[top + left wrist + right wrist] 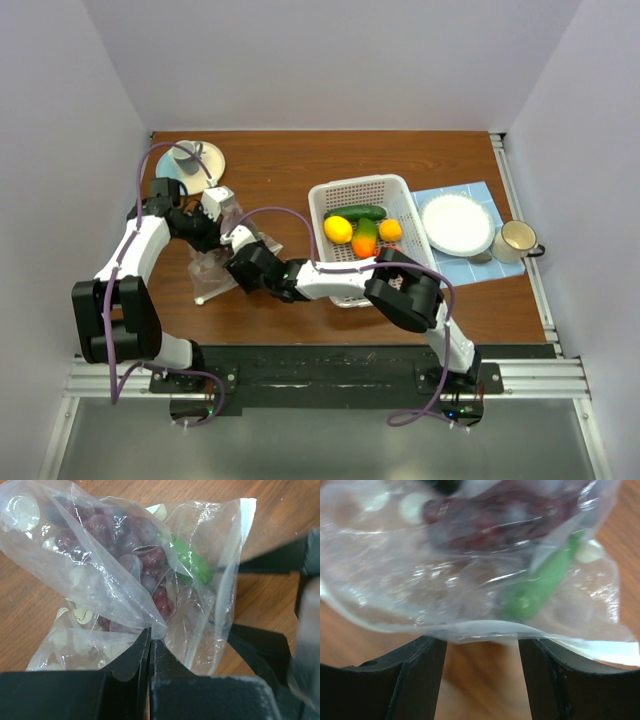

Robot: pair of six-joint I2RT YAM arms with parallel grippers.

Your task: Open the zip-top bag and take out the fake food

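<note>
Currently the left gripper point(150, 641) is clamped tight on a fold of the zip-top bag point(115, 585), apparently to anchor it near the left edge of the table point(300, 160). The right gripper point(482, 652) stands parted with the bag's edge across its gap, unpinched, and is likely placed to take the opposite lip. Purple grapes point(142, 555) sit inside. Other fake food point(338, 229) lies in the white basket point(365, 183). No brand or writing is legible.

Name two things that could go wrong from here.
1. The left end effector pinches only a thin fold of the clear dotted plastic zip-top bag; it may slip or tear.
2. The right end effector stands open at the bag's edge, so the purple plastic grapes may not come out.
</note>
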